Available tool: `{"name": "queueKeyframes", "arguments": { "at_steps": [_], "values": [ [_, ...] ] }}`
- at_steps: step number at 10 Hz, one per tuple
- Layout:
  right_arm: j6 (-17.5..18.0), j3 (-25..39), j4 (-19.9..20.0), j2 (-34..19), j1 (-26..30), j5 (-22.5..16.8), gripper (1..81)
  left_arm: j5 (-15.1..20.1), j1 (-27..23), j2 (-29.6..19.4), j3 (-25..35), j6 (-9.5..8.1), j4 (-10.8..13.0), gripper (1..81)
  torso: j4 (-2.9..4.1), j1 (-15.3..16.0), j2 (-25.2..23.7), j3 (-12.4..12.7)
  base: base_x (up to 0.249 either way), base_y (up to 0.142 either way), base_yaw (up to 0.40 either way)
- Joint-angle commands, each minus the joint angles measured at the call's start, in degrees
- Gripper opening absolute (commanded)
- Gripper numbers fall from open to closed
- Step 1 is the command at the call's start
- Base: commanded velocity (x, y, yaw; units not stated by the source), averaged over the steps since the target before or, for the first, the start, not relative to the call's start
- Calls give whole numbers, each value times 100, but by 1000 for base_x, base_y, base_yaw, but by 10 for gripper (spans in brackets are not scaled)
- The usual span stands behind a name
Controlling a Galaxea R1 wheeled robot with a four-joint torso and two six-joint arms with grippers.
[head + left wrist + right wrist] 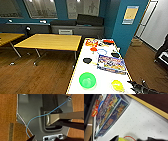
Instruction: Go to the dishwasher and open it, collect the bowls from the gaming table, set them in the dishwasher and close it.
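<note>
No lettering on the blue game box (111, 64) can be read, and on the white surface (101, 82) the green bowl (87, 80) and yellow-green bowl (117, 85) sit near the front, the right tool (136, 86), grip unclear, beside the latter.

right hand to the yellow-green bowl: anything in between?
Nothing visible. In the head view the right hand sits at the near right edge of the gaming table, right beside the yellow-green bowl, with bare white top between them. The blue game box lies farther back, and the green bowl is off to the left.
</note>
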Motion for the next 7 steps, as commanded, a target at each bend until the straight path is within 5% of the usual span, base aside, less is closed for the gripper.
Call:
{"name": "queueKeyframes", "arguments": {
  "at_steps": [1, 7],
  "values": [
    [17, -87, -27, -179, 732, -121, 811, 329, -68, -11, 17, 13, -19, 811, 0, 0, 0, 0, 0, 0, 0],
    [69, -394, -27, 339, 653, -112, 811, 329, -50, -37, 26, 4, -27, 811, 0, 0, 0, 0, 0, 0, 0]
  ]
}}
